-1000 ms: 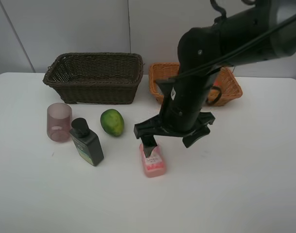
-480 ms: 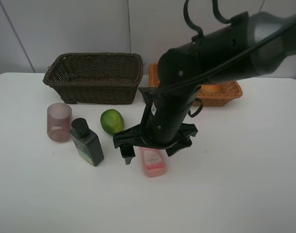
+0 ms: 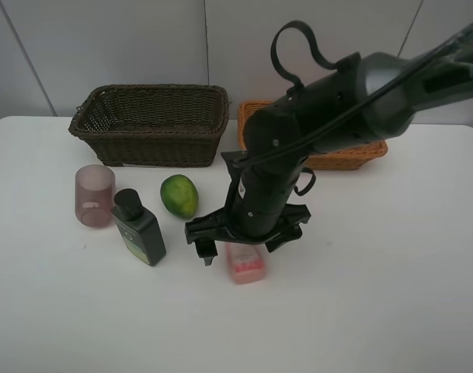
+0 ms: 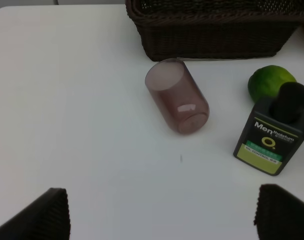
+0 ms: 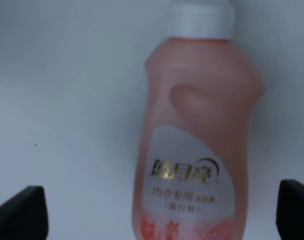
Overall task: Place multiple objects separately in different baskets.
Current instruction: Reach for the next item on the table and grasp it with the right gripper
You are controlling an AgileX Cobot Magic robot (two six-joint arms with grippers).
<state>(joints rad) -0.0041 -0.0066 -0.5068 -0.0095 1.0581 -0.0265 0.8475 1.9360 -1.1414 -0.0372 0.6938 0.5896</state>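
Observation:
A pink white-capped bottle (image 3: 245, 264) (image 5: 196, 135) lies on the white table. My right gripper (image 3: 246, 242) (image 5: 164, 212) hangs open just over it, one finger on each side and the cap pointing away. To the left stand a dark green black-capped bottle (image 3: 138, 228) (image 4: 274, 137), a green fruit (image 3: 179, 196) (image 4: 270, 81) and a mauve cup (image 3: 94, 195) (image 4: 177, 97). My left gripper (image 4: 164, 220) is open above bare table, short of the cup. The dark brown basket (image 3: 151, 144) (image 4: 211, 35) and the tan basket (image 3: 360, 154) stand at the back.
The right arm crosses over the tan basket and hides most of its inside. The table's front half and its right side are bare white surface. A pale wall rises behind the baskets.
The right arm has swung left and come down, so its open fingers now straddle the pink bottle. The items on the table have not moved.

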